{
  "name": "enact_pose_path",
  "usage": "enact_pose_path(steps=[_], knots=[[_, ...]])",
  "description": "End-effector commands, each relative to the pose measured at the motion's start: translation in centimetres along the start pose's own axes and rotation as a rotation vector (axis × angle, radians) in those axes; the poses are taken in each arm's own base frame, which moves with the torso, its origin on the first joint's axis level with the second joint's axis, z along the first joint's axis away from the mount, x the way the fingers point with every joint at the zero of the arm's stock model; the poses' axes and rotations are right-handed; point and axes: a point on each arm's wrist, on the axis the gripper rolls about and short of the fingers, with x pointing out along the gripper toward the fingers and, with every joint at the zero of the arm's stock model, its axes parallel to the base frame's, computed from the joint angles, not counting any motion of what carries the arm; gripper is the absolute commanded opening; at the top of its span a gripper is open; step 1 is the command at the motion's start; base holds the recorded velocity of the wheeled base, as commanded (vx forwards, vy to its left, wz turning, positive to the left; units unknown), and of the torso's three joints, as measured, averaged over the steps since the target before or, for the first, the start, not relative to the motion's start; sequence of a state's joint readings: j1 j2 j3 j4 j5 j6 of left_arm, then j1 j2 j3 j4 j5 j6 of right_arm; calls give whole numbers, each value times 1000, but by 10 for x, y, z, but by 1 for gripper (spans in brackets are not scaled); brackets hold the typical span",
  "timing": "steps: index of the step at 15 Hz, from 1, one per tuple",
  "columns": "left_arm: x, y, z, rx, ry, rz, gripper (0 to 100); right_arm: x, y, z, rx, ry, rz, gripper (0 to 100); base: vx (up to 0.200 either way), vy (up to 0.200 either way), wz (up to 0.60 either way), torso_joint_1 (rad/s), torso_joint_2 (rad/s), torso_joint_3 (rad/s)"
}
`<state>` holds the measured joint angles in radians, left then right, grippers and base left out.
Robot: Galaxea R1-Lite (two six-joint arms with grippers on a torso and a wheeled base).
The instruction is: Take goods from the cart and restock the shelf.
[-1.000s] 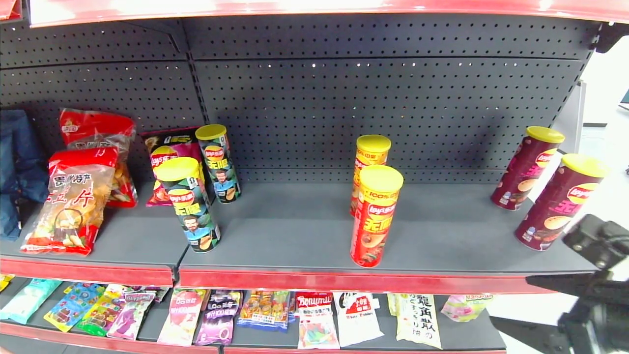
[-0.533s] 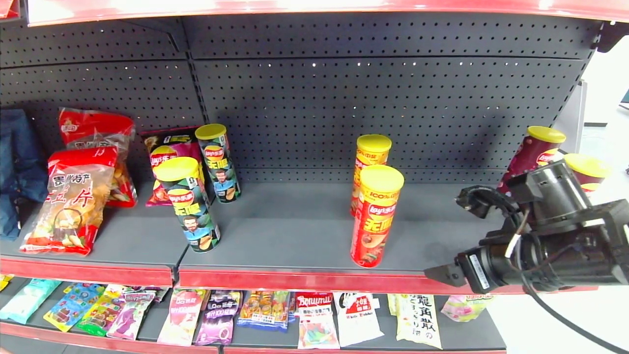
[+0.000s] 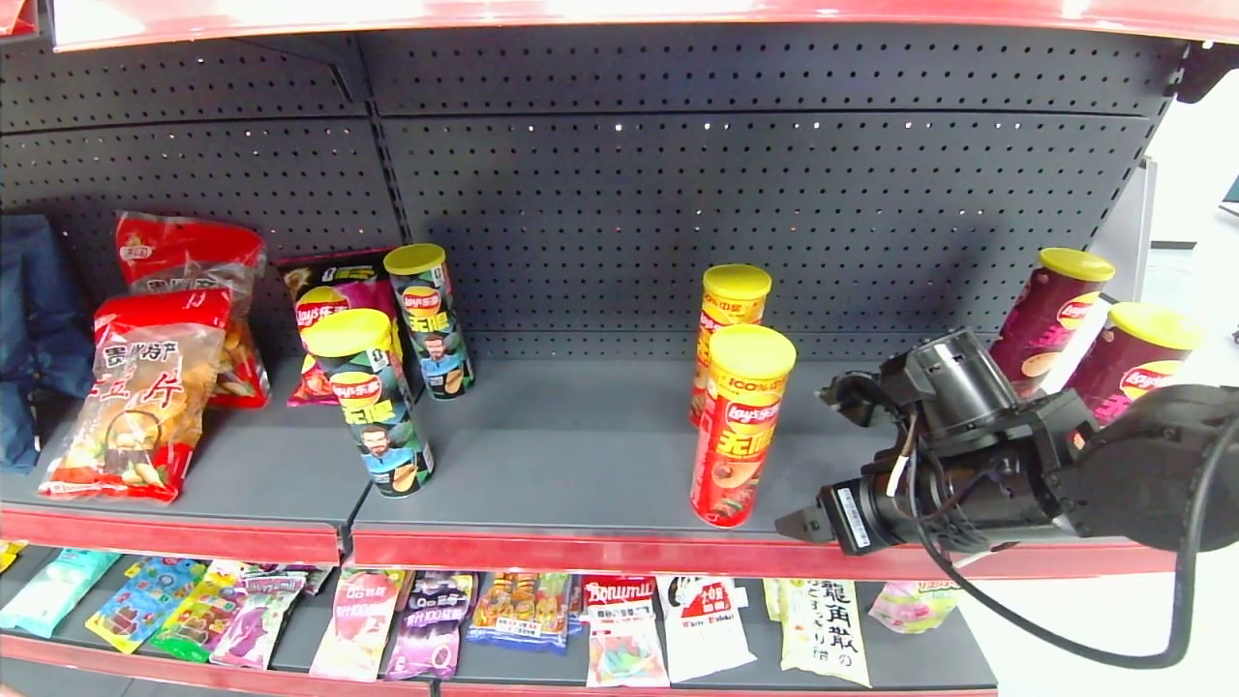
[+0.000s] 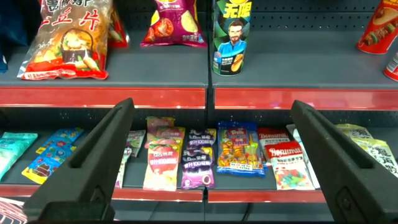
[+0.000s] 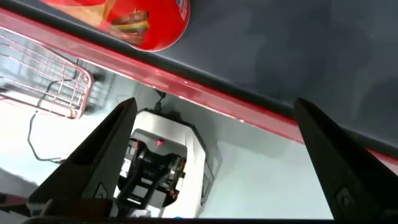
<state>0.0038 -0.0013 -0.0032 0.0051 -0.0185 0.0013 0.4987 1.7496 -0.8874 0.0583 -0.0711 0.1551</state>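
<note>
Grey shelf (image 3: 581, 455), red front edge. The front red can (image 3: 740, 426), yellow lid, stands upright near that edge; rear red can (image 3: 728, 300) just behind it. Two dark portrait cans (image 3: 373, 407) stand well to its left, two maroon cans (image 3: 1050, 310) to its right.

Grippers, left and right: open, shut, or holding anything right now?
Black-fingered left gripper: open, holding nothing.
Black-fingered right gripper: open, holding nothing.

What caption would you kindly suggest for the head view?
Open right gripper near the front red can on the shelf.
</note>
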Motion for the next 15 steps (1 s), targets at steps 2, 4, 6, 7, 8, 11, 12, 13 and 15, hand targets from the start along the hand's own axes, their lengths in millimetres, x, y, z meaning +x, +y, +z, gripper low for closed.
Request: enact_pose_path(steps=[2, 4, 6, 7, 8, 11, 12, 13, 15], knots=[[0, 0, 0, 0, 1, 1, 100, 16, 2, -1, -10, 21, -5, 100, 0, 0, 0, 0, 0, 0], [0, 0, 0, 0, 2, 1, 100, 21, 2, 1, -12, 5, -9, 100, 0, 0, 0, 0, 0, 0], [0, 0, 0, 0, 2, -1, 100, 26, 1, 2, -9, -9, -37, 100, 0, 0, 0, 0, 0, 0], [0, 0, 0, -1, 2, 1, 100, 29, -1, 2, -15, -7, -60, 100, 0, 0, 0, 0, 0, 0], [0, 0, 0, 0, 1, 1, 100, 30, -2, 1, -20, -3, -63, 100, 0, 0, 0, 0, 0, 0], [0, 0, 0, 0, 2, 1, 100, 36, -5, 5, -16, -3, -90, 100, 0, 0, 0, 0, 0, 0], [0, 0, 0, 0, 1, 1, 100, 40, -6, 5, -12, 3, -113, 100, 0, 0, 0, 0, 0, 0], [0, 0, 0, 0, 2, -1, 100, 40, -7, 7, -10, -3, -117, 100, 0, 0, 0, 0, 0, 0], [0, 0, 0, 0, 1, -1, 100, 44, -9, 8, -4, -2, -133, 100, 0, 0, 0, 0, 0, 0]])
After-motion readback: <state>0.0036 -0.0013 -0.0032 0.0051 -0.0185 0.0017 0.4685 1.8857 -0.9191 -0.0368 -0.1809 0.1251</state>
